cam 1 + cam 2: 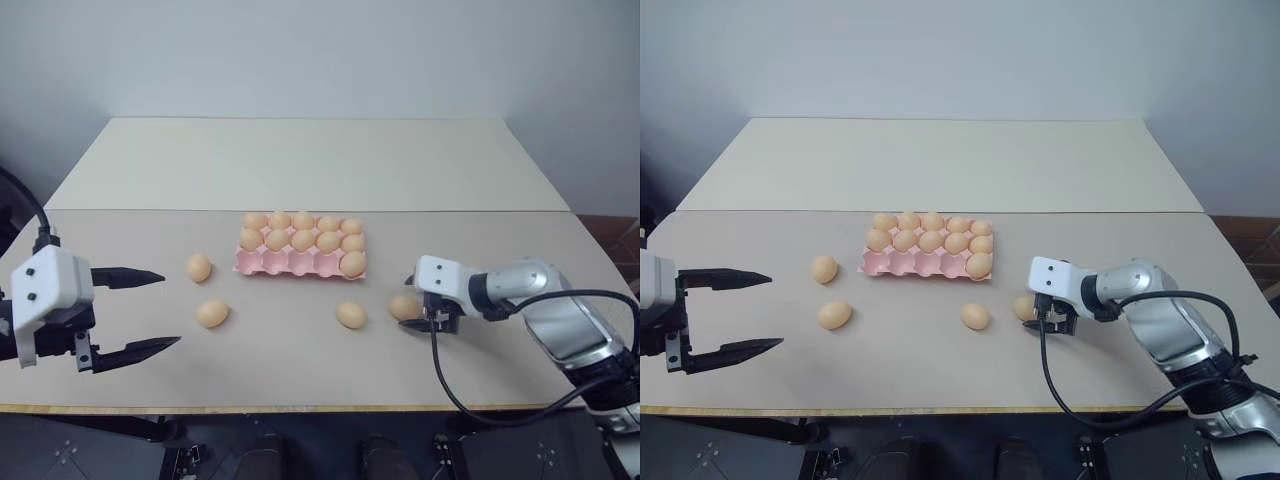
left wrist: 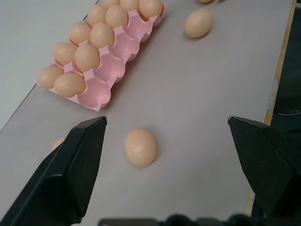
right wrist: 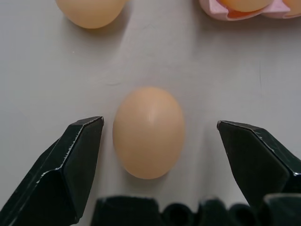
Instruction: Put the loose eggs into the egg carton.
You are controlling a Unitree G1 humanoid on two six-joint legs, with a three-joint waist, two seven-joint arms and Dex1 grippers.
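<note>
A flat pink moulded egg carton (image 1: 300, 262) with a scalloped edge is seen lying near the centre of the pale beige tabletop (image 1: 300, 165). Its two far rows are filled with light orange-tan eggs, and one more egg is seated at the right end of the near row; the other four near cups are seen empty.

Four smooth oval light orange-tan loose eggs are noted on the tabletop. From the carton, one (image 1: 199, 267) lies at 9 o'clock, one (image 1: 212, 313) at 8 o'clock, one (image 1: 351, 315) at 5 o'clock, and one (image 1: 404, 307) at 4 o'clock.

The right tool (image 3: 160, 141) is lowered around the 4 o'clock egg; its black fingers (image 3: 75, 155) are spread wide, one on each side, with a gap left on both sides, so nothing is gripped.

The left tool (image 1: 135, 310) is held above the tabletop's left edge, fully spread and empty, at 8 o'clock from the carton.
</note>
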